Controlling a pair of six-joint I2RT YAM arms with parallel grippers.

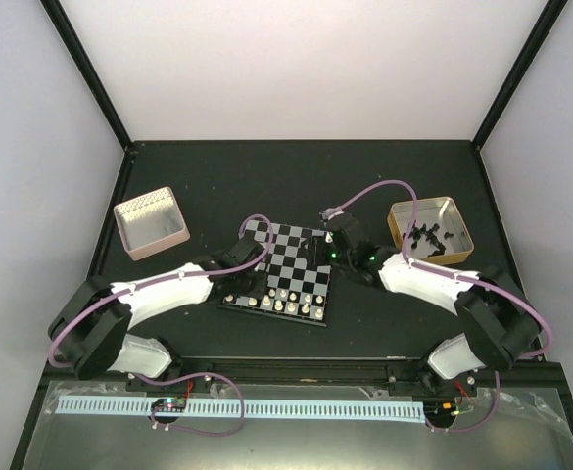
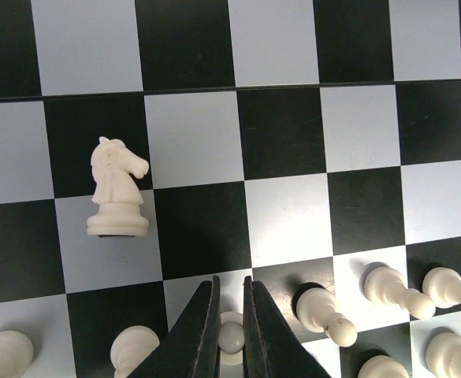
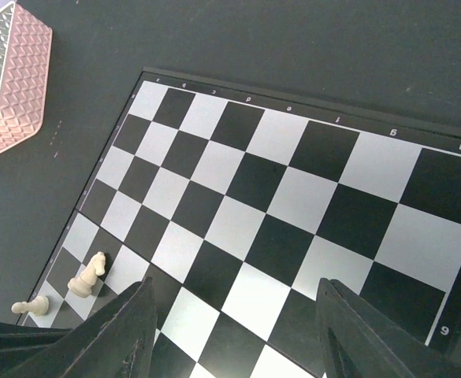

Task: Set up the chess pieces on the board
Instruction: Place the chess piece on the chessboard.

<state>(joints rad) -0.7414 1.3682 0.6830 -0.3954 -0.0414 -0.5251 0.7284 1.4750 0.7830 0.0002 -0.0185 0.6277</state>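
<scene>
The left gripper (image 2: pixel 230 282) is clamped on a tiny cream-white plastic pawn (image 2: pixel 230 337), its two dark fingers pinching the rounded head. The main risk is that so narrow a hold lets the piece swivel or slip when it is lifted or set down, so that it lands tilted or off its square. A second risk is crowding. In the left wrist view more cream-white pawns (image 2: pixel 325 313) stand close at 3 o'clock of the held one, and others sit at 9 o'clock, so any sideways drift of the fingers could topple them. The held pawn sits between the jaws at the near rows of the small black-and-silver checkered chessboard (image 2: pixel 277 142). A cream-white horse-headed knight (image 2: pixel 118 189) lies on its side, alone at 10 o'clock, well apart from the fingers and seemingly off the back row. The right gripper (image 3: pixel 238 339) hangs over the far half of the board, at about 2 o'clock from the left one in the overhead view. Its jaws are spread with nothing between them.
</scene>
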